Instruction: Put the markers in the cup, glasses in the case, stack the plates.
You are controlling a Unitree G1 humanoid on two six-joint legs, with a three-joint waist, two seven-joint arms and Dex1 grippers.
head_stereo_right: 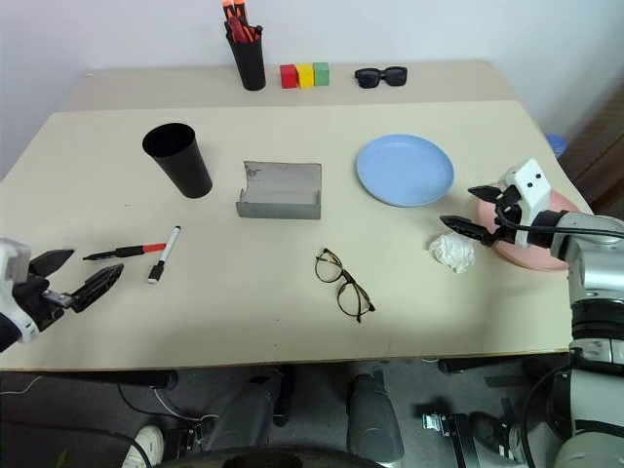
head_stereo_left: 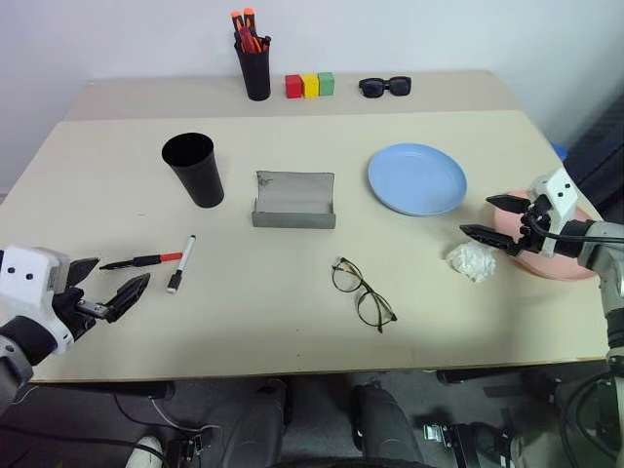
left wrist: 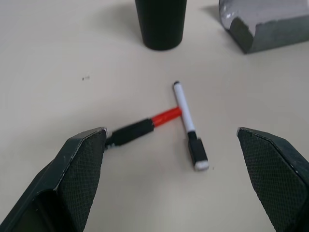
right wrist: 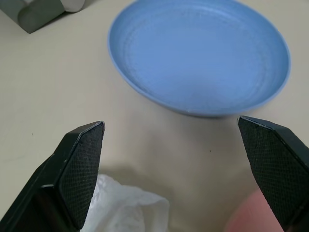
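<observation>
Black-and-red marker (head_stereo_left: 144, 260) and white marker (head_stereo_left: 181, 263) lie touching near the counter's left edge, just ahead of the wide-open, empty left hand (head_stereo_left: 109, 291), the black one crosswise to its fingers, while the open right hand (head_stereo_left: 497, 218) hovers far off.

Light blue plate (head_stereo_left: 417, 179), pink plate (head_stereo_left: 558, 263), seemingly grey case (head_stereo_left: 293, 200).

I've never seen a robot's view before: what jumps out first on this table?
Two open black claws frame the table: the left claw faces two markers lying crossed, the right claw hovers between a crumpled white wad and a pink plate. Mid-table lie an open grey case, wire glasses and a blue plate.
</observation>
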